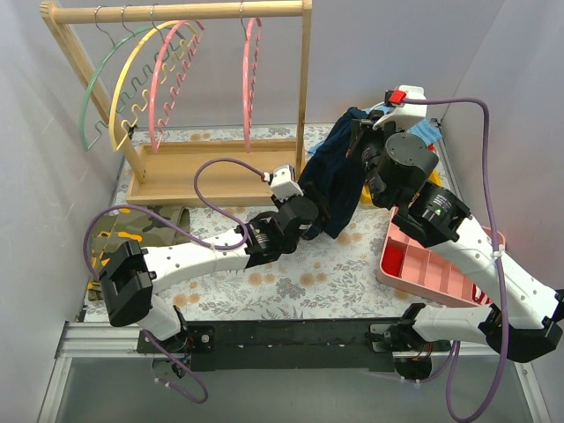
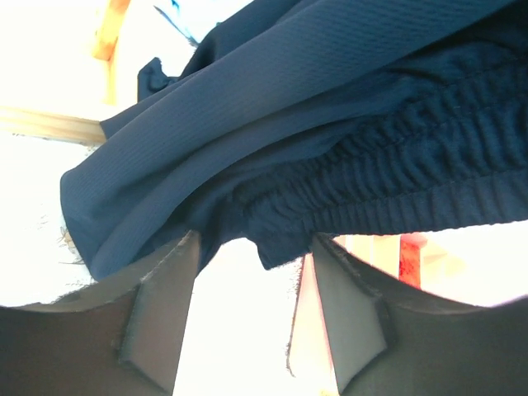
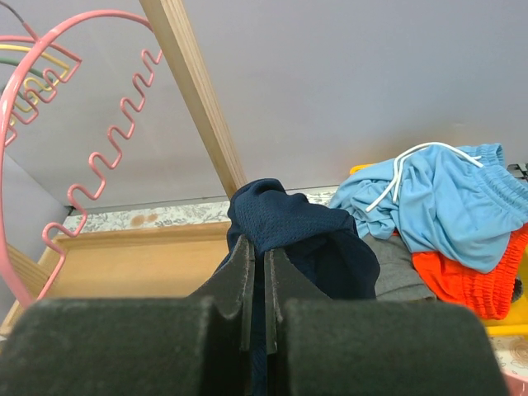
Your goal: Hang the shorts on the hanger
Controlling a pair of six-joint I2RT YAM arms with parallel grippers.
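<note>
The navy shorts [image 1: 335, 176] hang bunched in the air right of the wooden rack post. My right gripper [image 1: 359, 141] is shut on their upper fold, which bulges over the jaws in the right wrist view [image 3: 297, 223], where that gripper [image 3: 258, 245] pinches the cloth. My left gripper [image 1: 315, 227] is open just under the shorts' lower edge. In the left wrist view the gathered waistband [image 2: 330, 124] droops between that gripper's spread jaws [image 2: 256, 239], untouched by either pad. The pink hanger [image 1: 248, 88] hangs alone on the rail, left of the post, with its wavy bar in the right wrist view [image 3: 93, 157].
The wooden rack [image 1: 176, 11] also carries green [image 1: 92, 88], yellow [image 1: 132, 70] and another pink hanger [image 1: 167, 79]. A pink bin [image 1: 432, 264] stands at the right. A light-blue garment [image 3: 445, 198] and orange cloth [image 3: 462, 280] lie behind the shorts. Camouflage cloth [image 1: 163, 220] lies at the left.
</note>
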